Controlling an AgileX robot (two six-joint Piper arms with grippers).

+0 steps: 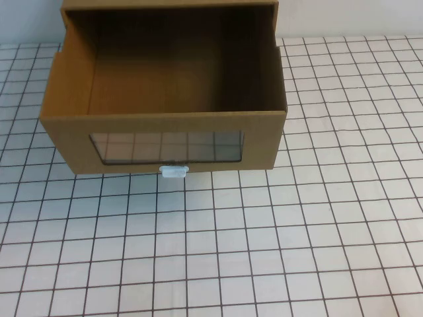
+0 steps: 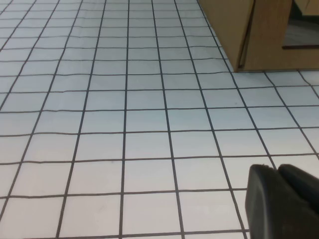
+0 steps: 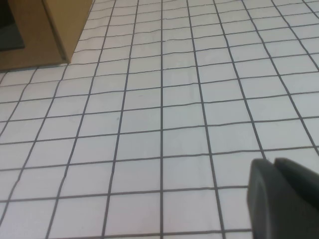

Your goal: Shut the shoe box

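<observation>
The shoe box [image 1: 66, 99] is brown cardboard and stands at the far middle of the table. Its drawer is pulled out toward me, showing an empty inside. The drawer front has a clear window [image 1: 166, 146] with a small white pull tab [image 1: 174, 171] just below it. A corner of the box shows in the left wrist view [image 2: 264, 35] and in the right wrist view [image 3: 50, 30]. My left gripper [image 2: 277, 172] is shut and empty, low over the table, away from the box. My right gripper [image 3: 273, 165] is shut and empty too. Neither gripper shows in the high view.
The table [image 1: 264, 251] is a white surface with a black grid. A pale wall runs behind the box.
</observation>
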